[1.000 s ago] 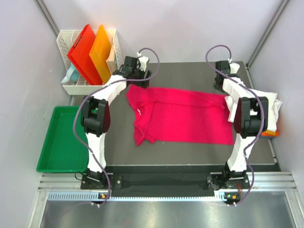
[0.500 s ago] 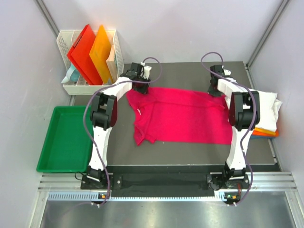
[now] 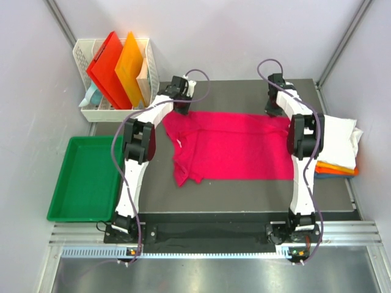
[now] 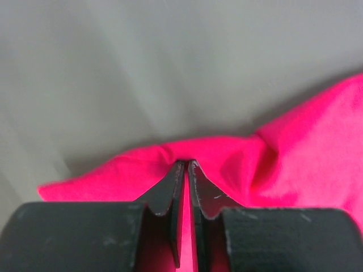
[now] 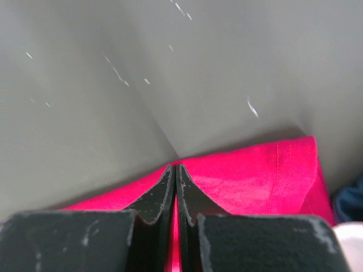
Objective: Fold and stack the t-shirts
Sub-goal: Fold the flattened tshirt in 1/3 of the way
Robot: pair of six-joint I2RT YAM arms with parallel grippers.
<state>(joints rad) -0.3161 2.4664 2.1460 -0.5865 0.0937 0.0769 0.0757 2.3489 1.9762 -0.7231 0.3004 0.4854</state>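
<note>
The left gripper (image 4: 186, 165) has its two black fingers drawn almost together, and you can see a thin strip of pink cloth pinched between them: it is clamped on the far left edge of the magenta t-shirt (image 3: 235, 149), where the fabric bunches into a small ridge at the tips. The right gripper (image 5: 174, 168) has its fingers pressed together at the far right edge of the same shirt, beside a stitched hem, with a sliver of pink showing between the pads. Note that the shirt lies spread across the middle of the table (image 3: 232, 195), flat and smooth over its right part. Its left part is rumpled, with a folded sleeve and a loose flap reaching toward the near side. The table top is a matt dark grey sheet, lightly scuffed with pale flecks in the right wrist view. A bare strip runs along the far side beyond both grippers, and a wider bare band lies between the shirt and the near edge. At the right edge, just beside the right arm, the folded t-shirts (image 3: 342, 137) sit stacked: white on top, orange and blue under it. On the left part of the table a green tray (image 3: 79, 183) of shiny plastic rests. Farther back, a white basket (image 3: 91, 113) of latticed plastic holds a red folder (image 3: 107, 67) and an orange folder (image 3: 129, 67), both stiff and tilted. Pale walls (image 3: 244, 36) close in the far, left and right sides, and a ribbed metal rail (image 3: 214, 235) carries both arm bases along the near side.
</note>
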